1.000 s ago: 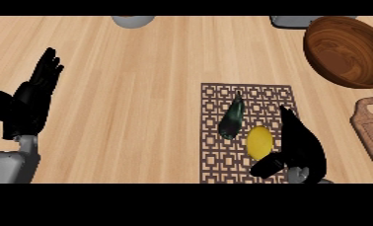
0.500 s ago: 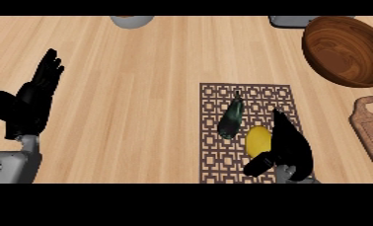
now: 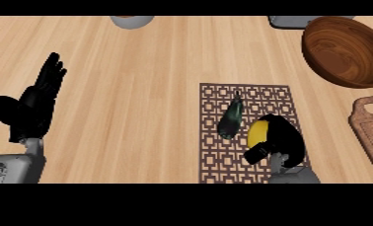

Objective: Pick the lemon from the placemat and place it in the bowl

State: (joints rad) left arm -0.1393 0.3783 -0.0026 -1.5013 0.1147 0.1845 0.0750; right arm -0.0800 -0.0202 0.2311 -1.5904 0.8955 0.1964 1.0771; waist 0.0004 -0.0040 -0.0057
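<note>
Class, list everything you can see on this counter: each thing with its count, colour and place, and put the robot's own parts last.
Lemon: one, yellow, on the placemat, under the right hand.
Dark vegetable: one, green-black, on the placemat, left of the lemon.
Placemat: one, brown lattice, lower centre-right.
Bowl: one, brown wood, upper right.
Grey object: one, top edge, cut off.
Grey object: one, top right edge.
Wooden board: one, right edge, partly seen.
Counter: light wood.
Left hand: black, open, resting at left.
Right hand: black, fingers curled round the lemon.
</note>
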